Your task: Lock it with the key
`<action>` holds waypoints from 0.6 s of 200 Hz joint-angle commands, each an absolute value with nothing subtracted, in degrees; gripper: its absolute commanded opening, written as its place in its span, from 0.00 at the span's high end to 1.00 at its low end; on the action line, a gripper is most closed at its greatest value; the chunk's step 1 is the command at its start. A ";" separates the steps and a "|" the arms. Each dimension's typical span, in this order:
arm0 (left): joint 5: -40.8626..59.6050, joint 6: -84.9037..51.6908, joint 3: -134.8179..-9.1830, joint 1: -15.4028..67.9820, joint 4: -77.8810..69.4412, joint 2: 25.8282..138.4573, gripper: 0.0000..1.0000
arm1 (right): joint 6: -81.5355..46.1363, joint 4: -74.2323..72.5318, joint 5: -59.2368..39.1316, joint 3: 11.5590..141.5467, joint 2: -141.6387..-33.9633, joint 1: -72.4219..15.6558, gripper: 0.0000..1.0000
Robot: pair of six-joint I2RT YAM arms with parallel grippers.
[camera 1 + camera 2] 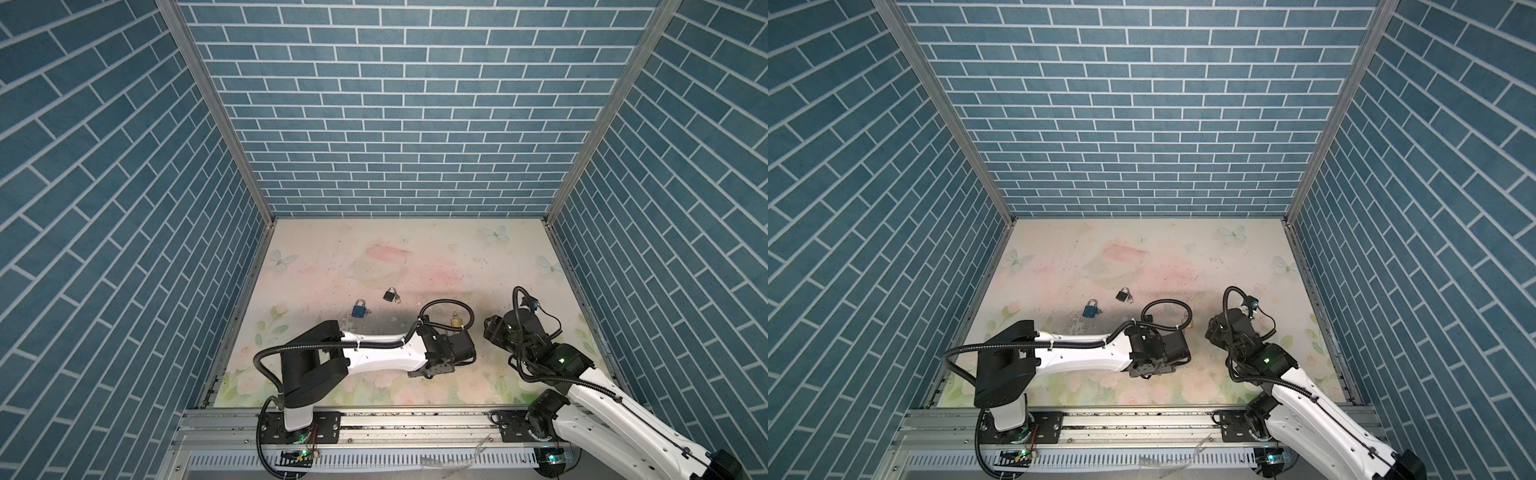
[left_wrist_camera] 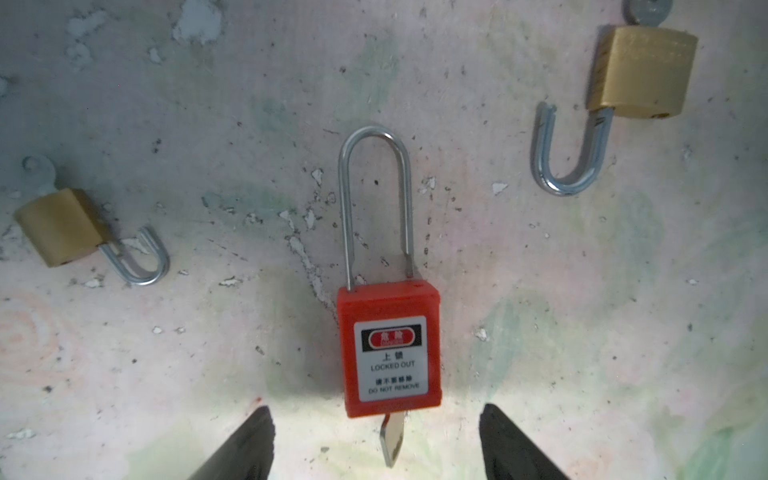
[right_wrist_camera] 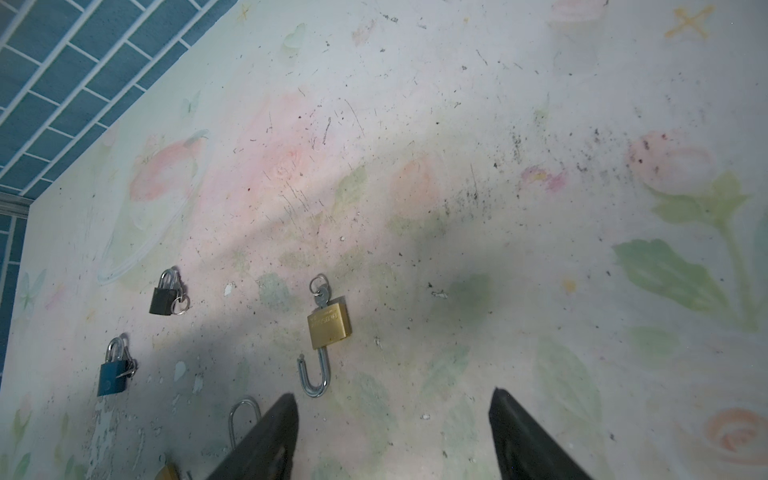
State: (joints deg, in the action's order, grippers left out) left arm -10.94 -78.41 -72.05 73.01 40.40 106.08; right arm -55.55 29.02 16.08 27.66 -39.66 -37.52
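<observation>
1. Table mat (image 1: 415, 257): floral, scuffed; every lock lies loose on it. Risk: nothing is anchored, so we expect sliding under any push.
2. R gripper (image 3: 393, 392): fingers spread, empty, near large brass padlock (image 3: 329, 324); braces nothing.
3. L gripper (image 2: 376, 409): fingers spread, flanking the key (image 2: 392, 440), touching nothing.
4. Red padlock (image 2: 390, 353): flat on mat under L wrist; we can't spot it in both top views. One shackle leg looks unseated, we think. Risk: turning w/o pressing shackle home locks nothing; body may spin w/ the key.
5. Large brass padlock & small brass padlock (image 2: 62, 226): shackles open, either side of the red one. Could get knocked.
6. Blue padlock (image 1: 359, 310), black padlock (image 1: 389, 295): well apart from the work; low risk.
7. Key: sits in red padlock's keyway, head edge-on. Risk: thin pinch slips off.
</observation>
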 commanded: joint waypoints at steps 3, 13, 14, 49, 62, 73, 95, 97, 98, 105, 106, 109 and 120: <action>-13.62 -78.63 -75.10 72.50 44.24 108.22 0.26 | -54.52 28.65 14.91 26.81 -38.50 -37.16 0.27; -13.79 -78.40 -75.64 72.20 44.49 108.86 0.28 | -54.25 28.65 14.97 26.98 -38.61 -37.18 0.27; -13.84 -78.36 -75.75 72.22 44.48 108.97 0.29 | -54.24 28.65 15.00 26.98 -38.64 -37.18 0.27; -14.67 -78.13 -77.54 71.78 46.45 111.63 0.37 | -53.53 28.65 15.29 27.57 -38.86 -37.13 0.27; -14.57 -77.64 -77.74 71.69 46.35 112.46 0.38 | -53.31 28.65 15.43 27.77 -38.87 -37.09 0.26; -14.50 -77.32 -77.95 71.62 46.18 113.08 0.39 | -53.31 28.57 15.41 27.86 -39.00 -37.09 0.27; -14.40 -76.30 -77.88 71.38 45.21 113.82 0.40 | -53.35 28.15 14.95 27.95 -39.24 -37.08 0.27; -14.41 -76.23 -77.83 71.33 45.12 113.88 0.40 | -53.36 28.08 14.89 27.95 -39.31 -37.06 0.27; -14.41 -76.17 -77.81 71.30 45.06 113.89 0.40 | -53.36 28.08 14.89 27.95 -39.31 -37.06 0.27; -14.32 -75.95 -77.48 71.26 44.71 114.06 0.40 | -53.36 27.96 14.71 27.95 -39.46 -37.06 0.27; -14.32 -75.94 -77.50 71.23 44.68 114.07 0.40 | -53.35 27.95 14.65 27.95 -39.51 -37.03 0.27; -14.26 -75.94 -77.52 71.18 44.51 114.12 0.40 | -53.42 27.88 14.60 28.02 -39.68 -37.04 0.27; -13.85 -75.61 -77.05 70.93 43.83 114.29 0.40 | -53.35 27.87 14.38 28.12 -40.11 -37.00 0.27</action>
